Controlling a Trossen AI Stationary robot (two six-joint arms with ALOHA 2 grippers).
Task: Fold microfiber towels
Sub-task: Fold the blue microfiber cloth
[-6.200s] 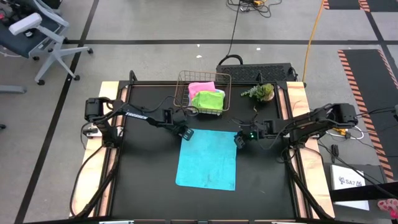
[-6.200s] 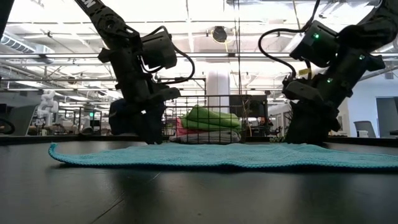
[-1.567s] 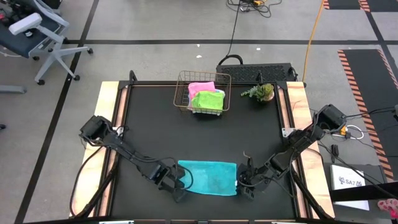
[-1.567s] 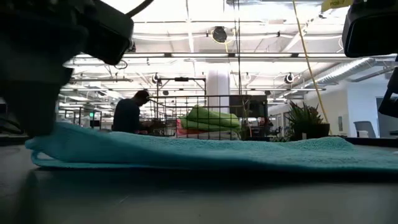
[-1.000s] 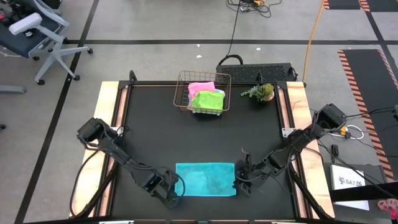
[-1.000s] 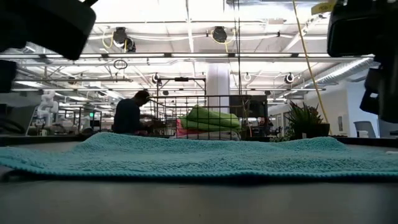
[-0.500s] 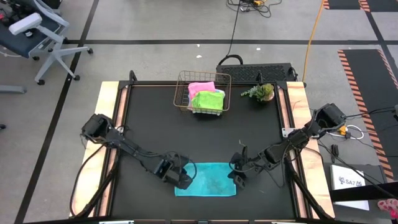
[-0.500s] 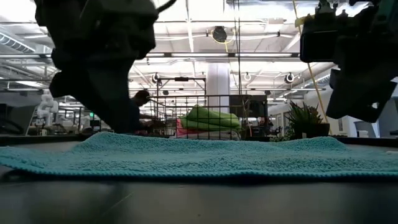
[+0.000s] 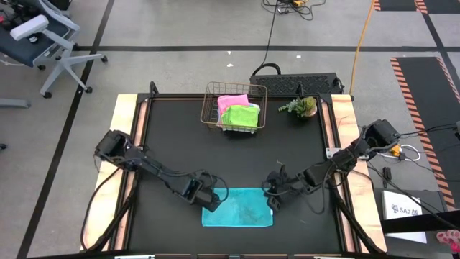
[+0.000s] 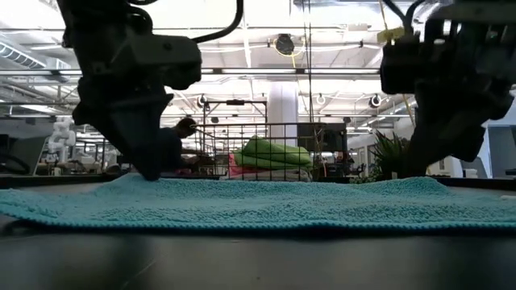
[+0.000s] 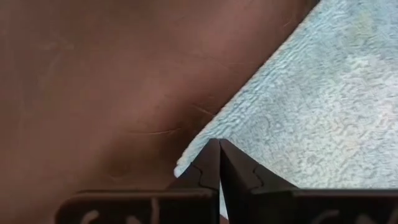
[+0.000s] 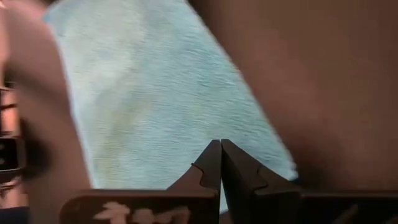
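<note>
Cyan-blue microfiber towel (image 9: 238, 207) — a soft cloth folded into a wide rectangle, laid flat on the black table top (image 9: 172, 144) near its front edge; its pile is seen as a low ridge across the low view (image 10: 258, 201). Left gripper (image 9: 214, 196) — set down at the towel's far left corner, fingers pressed together; in the left wrist view the closed tips (image 11: 219, 163) are seen at the cloth's corner, and whether cloth is pinched between them cannot be told. Right gripper (image 9: 272, 199) — placed at the towel's far right corner, likewise clenched; in the right wrist view its tips (image 12: 220, 163) are shown over the cloth near its edge, a grasp not confirmed. Copper wire basket (image 9: 213, 99) — stood at the table's far side, well apart from the folded towel; a pink towel (image 9: 231, 101) and a lime green towel (image 9: 241, 116) are held inside it, side by side. Small green plant (image 9: 301, 107) — kept just beside the basket, towards the right arm's side.
</note>
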